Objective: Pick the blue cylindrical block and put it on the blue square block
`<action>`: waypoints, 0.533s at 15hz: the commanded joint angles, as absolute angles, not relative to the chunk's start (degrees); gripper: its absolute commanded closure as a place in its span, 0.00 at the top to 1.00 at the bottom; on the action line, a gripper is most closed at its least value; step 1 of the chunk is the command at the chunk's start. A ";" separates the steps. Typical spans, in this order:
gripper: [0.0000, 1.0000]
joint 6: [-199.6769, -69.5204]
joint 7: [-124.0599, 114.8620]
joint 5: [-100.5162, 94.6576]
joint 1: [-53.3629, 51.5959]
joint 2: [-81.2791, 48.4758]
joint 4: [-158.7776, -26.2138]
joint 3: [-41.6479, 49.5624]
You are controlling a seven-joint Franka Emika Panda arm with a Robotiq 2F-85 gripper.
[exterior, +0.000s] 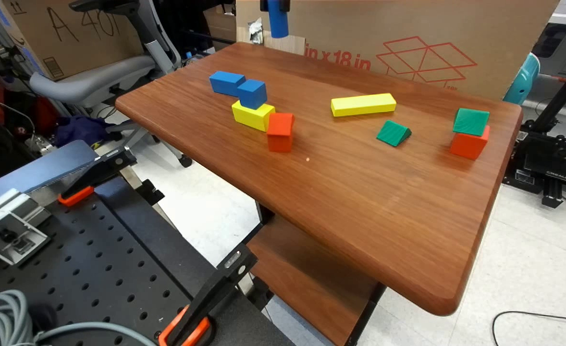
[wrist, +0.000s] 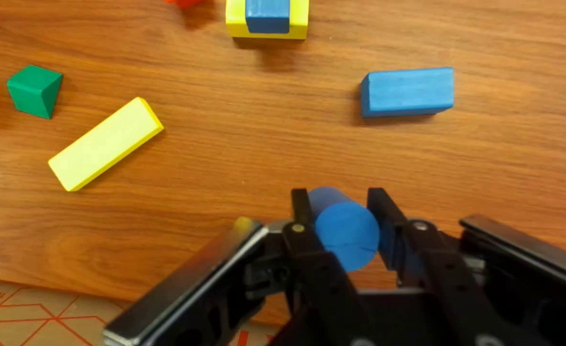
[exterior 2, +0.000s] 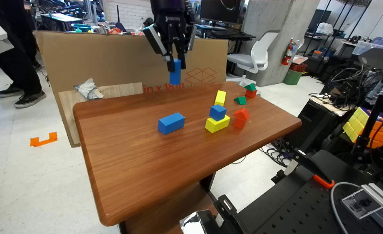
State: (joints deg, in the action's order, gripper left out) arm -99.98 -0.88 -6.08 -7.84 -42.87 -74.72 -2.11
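Observation:
The blue cylindrical block (exterior: 278, 21) hangs upright above the far edge of the table. It also shows in an exterior view (exterior 2: 175, 76) and end-on in the wrist view (wrist: 348, 235). My gripper (exterior 2: 177, 65) is shut on its upper part, one finger on each side, as the wrist view (wrist: 339, 197) shows. The blue square block (exterior: 252, 94) sits on top of a yellow block. It shows in an exterior view (exterior 2: 217, 112) and at the top edge of the wrist view (wrist: 267, 17), partly cut off. The held cylinder is well apart from it.
A longer blue block (exterior 2: 171, 123) lies beside the yellow block (exterior 2: 218, 124) under the blue square block. A red stack (exterior: 280, 132) stands close to it. A long yellow block (exterior: 363, 105), a green wedge (exterior: 394, 133) and a green-on-red stack (exterior: 470, 134) stand further off. Cardboard (exterior 2: 113, 61) rises behind the table.

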 commanded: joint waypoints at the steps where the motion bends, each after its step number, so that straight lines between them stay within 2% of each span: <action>1: 0.08 -101.16 -0.39 -4.46 -6.99 -37.32 -81.85 -3.04; 8: 0.08 -107.81 0.08 -3.11 -5.88 -28.32 -95.99 -3.04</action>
State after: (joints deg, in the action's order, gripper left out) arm -103.48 -0.72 -4.54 -7.32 -34.21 -87.58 -2.26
